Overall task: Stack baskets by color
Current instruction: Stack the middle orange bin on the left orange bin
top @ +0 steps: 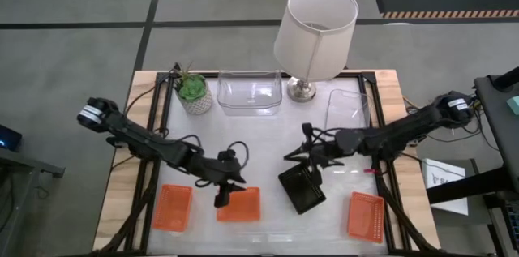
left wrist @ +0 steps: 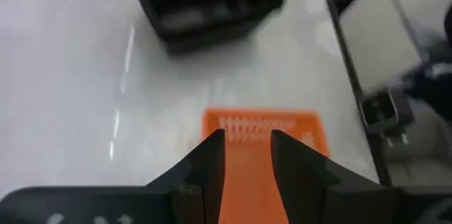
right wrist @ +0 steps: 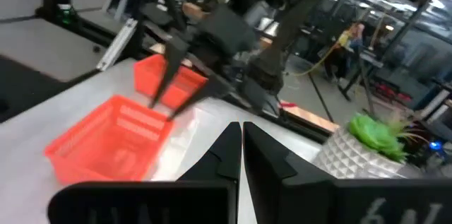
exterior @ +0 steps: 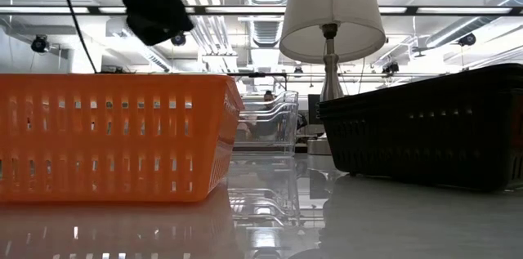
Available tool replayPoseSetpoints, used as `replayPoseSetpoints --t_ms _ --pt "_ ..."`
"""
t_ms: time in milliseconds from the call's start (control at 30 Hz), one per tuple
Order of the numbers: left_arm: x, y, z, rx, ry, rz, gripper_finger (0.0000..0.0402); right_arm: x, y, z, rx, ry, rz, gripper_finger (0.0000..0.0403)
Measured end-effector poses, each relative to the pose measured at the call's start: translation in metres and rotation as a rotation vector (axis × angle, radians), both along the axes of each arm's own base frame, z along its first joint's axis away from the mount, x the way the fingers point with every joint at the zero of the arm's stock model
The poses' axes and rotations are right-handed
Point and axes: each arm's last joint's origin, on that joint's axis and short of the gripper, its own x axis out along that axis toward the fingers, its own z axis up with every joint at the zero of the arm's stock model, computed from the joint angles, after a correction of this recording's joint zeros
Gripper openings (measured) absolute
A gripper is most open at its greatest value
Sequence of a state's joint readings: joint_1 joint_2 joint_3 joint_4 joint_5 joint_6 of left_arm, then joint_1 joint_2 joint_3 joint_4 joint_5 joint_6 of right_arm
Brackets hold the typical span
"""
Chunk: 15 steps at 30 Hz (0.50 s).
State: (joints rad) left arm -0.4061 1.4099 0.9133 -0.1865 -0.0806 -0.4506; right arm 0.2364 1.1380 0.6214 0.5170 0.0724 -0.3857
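Three orange mesh baskets rest on their bottoms along the near edge: one at the left (top: 173, 207), one in the middle (top: 241, 205) and one at the right (top: 365, 215). A black mesh basket (top: 302, 190) stands askew between them. Two clear baskets (top: 250, 92) (top: 349, 111) sit farther back. My left gripper (top: 220, 199) hangs open over the middle orange basket's left edge (left wrist: 258, 128), clear of it in the low view (exterior: 147, 2). My right gripper (top: 288, 156) is shut with nothing in it, just beyond the black basket and above it.
A white lamp (top: 315, 34) stands at the back centre, with a potted green plant (top: 193, 92) at the back left. Dark frame rails run along the table's left and right sides (top: 389, 184). Bare white tabletop lies in the middle (top: 259, 139).
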Motion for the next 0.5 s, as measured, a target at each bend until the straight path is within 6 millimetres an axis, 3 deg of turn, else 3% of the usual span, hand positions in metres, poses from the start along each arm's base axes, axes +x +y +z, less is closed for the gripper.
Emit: replayPoseSetpoints --t_ms 167,500 --pt "0.006 -0.004 0.003 0.01 0.138 -0.019 0.0104 -0.007 -0.005 0.002 -0.002 0.011 -0.011 0.0009" --pt "0.01 0.001 0.004 0.143 0.09 0.12 0.0176 -0.025 -0.005 0.001 0.022 0.049 0.024 0.0009"
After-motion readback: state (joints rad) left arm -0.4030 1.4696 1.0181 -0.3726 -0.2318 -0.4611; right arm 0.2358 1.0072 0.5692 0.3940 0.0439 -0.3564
